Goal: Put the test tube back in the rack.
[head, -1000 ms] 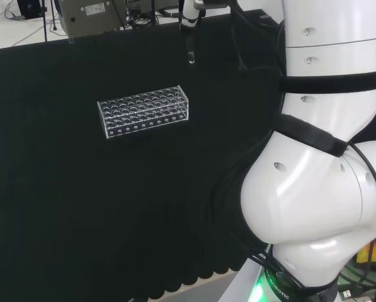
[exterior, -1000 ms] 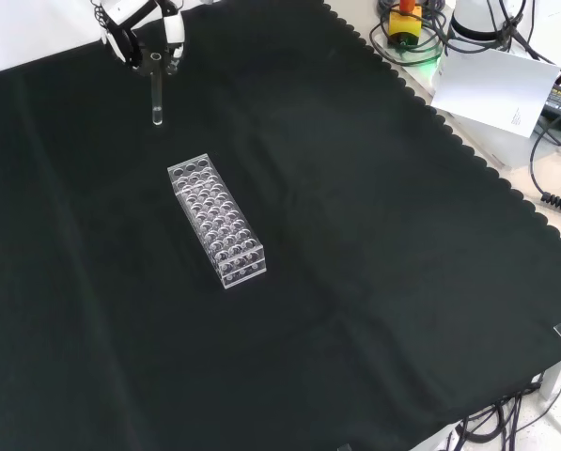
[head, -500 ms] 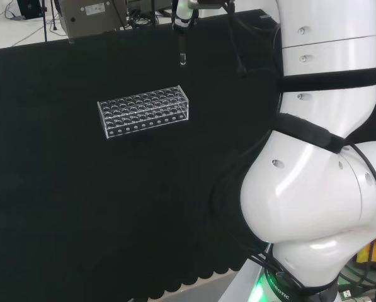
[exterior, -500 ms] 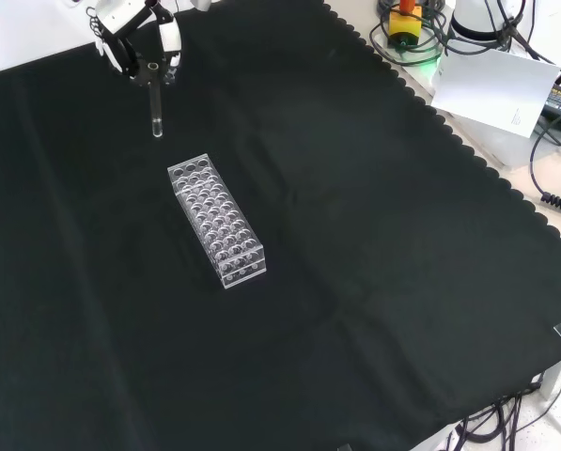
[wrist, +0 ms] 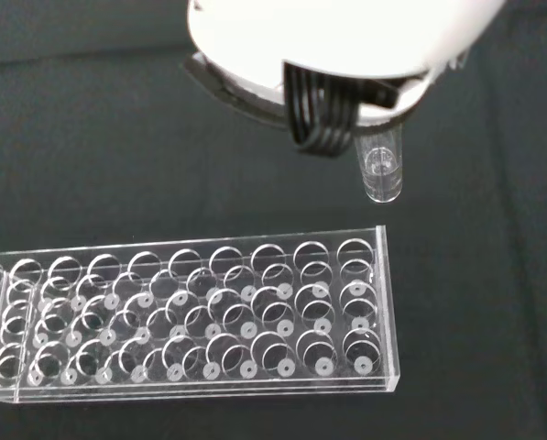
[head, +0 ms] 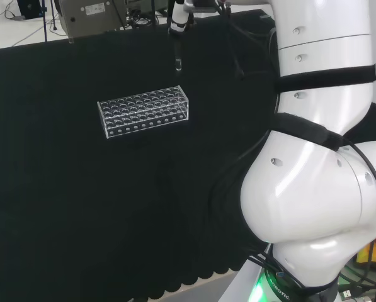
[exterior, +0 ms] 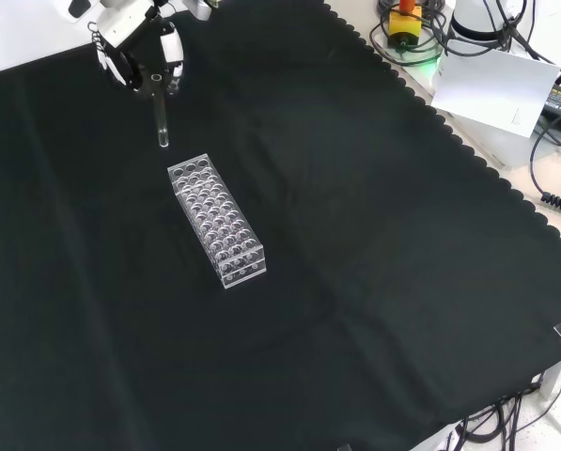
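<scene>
A clear empty test tube (exterior: 161, 120) hangs upright from my hand (exterior: 134, 52), whose fingers are curled round its upper end. In the head view the test tube (head: 177, 55) is under the hand (head: 179, 19), a little above and beyond the right end of the clear rack (head: 144, 111). The front view puts the tube's tip just above the far end of the rack (exterior: 217, 221). In the wrist view the tube's round bottom (wrist: 381, 174) hovers just outside the rack's (wrist: 186, 316) end row of holes. All the rack's holes look empty.
Black cloth (exterior: 355, 244) covers the bench around the rack. The arm's white links (head: 320, 157) stand at the right of the head view. Cables and a white box (exterior: 491, 85) lie off the cloth's scalloped edge in the front view.
The hand has carried the tube toward the rack's end: leftward in the head view, lower and slightly right in the front view. The rack has not moved.
</scene>
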Controlling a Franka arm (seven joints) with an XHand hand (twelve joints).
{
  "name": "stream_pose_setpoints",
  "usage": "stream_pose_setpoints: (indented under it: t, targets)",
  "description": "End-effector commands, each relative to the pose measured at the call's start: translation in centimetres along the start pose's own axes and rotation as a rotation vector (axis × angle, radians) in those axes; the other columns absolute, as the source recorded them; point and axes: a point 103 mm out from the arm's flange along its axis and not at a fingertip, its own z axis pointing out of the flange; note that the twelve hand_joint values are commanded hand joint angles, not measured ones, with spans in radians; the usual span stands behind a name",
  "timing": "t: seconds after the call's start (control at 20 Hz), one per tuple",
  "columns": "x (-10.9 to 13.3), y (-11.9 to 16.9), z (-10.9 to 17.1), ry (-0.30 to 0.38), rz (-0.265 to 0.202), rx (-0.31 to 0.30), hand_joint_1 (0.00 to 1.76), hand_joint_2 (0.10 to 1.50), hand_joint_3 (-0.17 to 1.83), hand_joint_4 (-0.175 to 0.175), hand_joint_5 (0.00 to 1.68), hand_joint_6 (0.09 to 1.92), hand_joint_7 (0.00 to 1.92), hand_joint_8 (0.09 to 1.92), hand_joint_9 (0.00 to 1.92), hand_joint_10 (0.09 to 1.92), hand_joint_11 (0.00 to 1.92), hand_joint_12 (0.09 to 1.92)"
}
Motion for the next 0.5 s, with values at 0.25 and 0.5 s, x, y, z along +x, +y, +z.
stream_pose_setpoints:
  t: [0.25, 0.5]
  targets:
    - [0.36, 0.69, 1.70, 0.008, -0.011, 0.041, 1.43, 0.58, 0.70, -0.175, 1.34, 0.53, 1.41, 0.71, 1.50, 0.09, 0.90, 1.18]
    - [0.23, 0.76, 1.85, 0.012, -0.016, 0.048, 1.43, 0.58, 0.70, -0.175, 1.34, 0.53, 1.41, 0.71, 1.50, 0.09, 0.90, 1.18]
